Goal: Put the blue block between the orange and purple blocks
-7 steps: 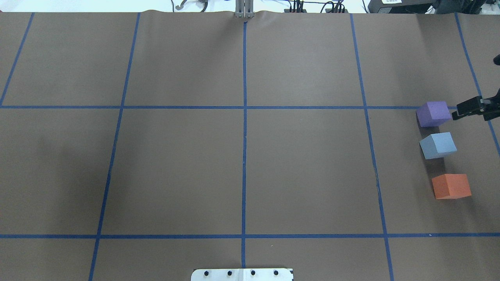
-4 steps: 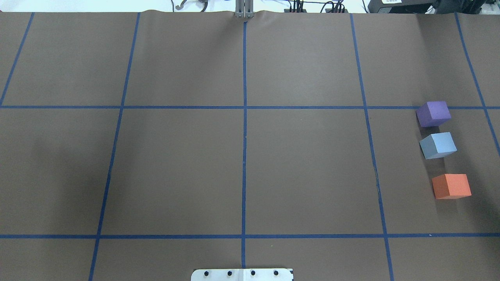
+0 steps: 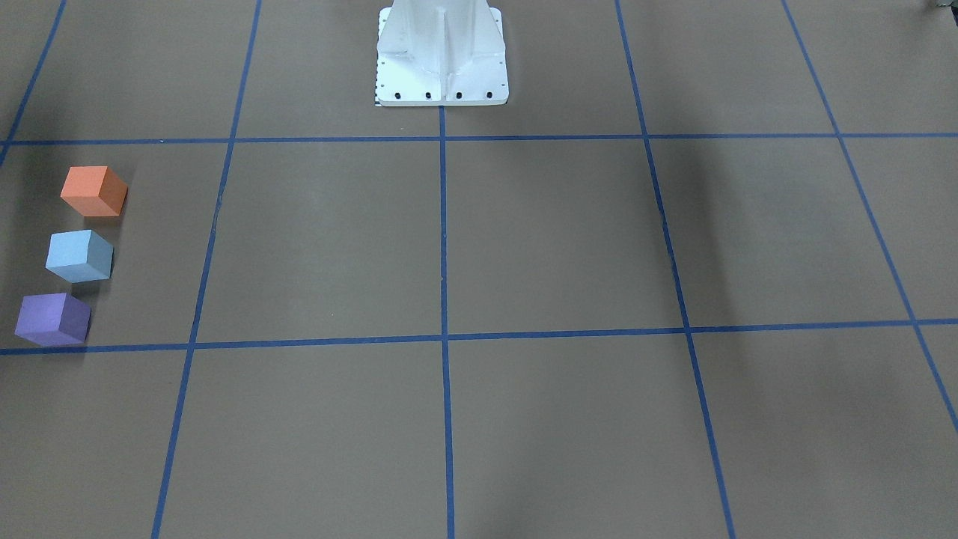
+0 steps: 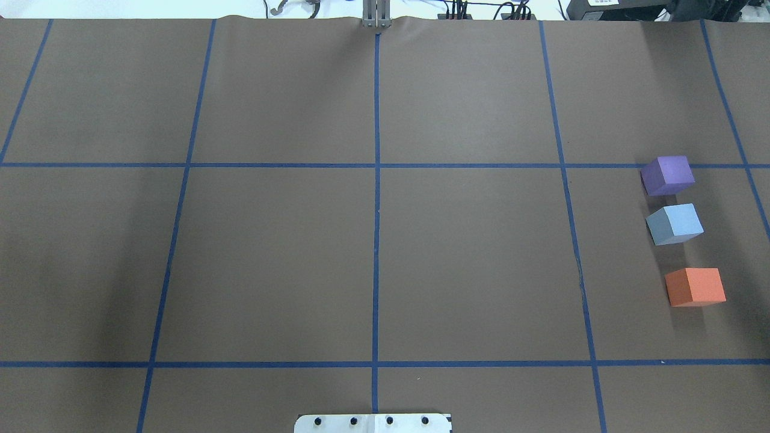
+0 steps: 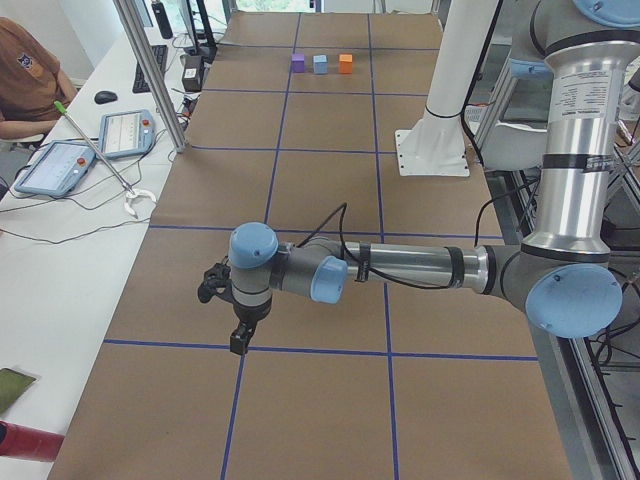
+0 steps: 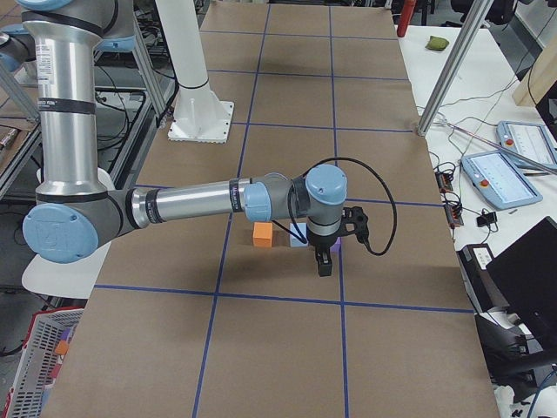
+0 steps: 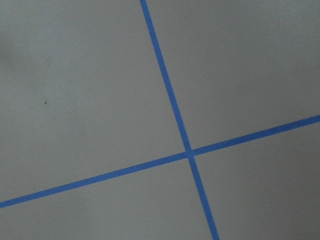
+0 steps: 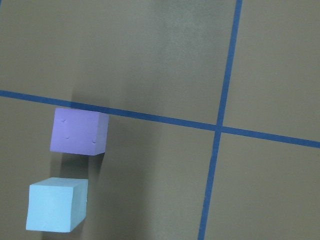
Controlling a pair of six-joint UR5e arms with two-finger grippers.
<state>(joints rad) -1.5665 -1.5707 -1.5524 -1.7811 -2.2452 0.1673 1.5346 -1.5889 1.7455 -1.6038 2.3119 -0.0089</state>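
Observation:
The blue block [image 4: 675, 223] sits on the brown table between the purple block [image 4: 668, 174] and the orange block [image 4: 696, 287], in a line at the right edge. The front-facing view shows them at its left: orange [image 3: 93, 191], blue [image 3: 78, 256], purple [image 3: 52, 319]. The right wrist view shows purple [image 8: 79, 131] and blue [image 8: 56, 205] below it. My right gripper [image 6: 324, 261] hangs above the purple block, seen only in the exterior right view; I cannot tell its state. My left gripper [image 5: 238, 335] hangs over bare table far from the blocks; I cannot tell its state.
Blue tape lines [image 4: 376, 210] divide the table into squares. The white robot base [image 3: 441, 56] stands at the table's near middle. An operator [image 5: 25, 80], tablets [image 5: 125, 132] and a metal post [image 5: 150, 80] are along the far side.
The right gripper, beside the purple block at the overhead view's right edge one second ago, has left that view. The three blocks have not moved.

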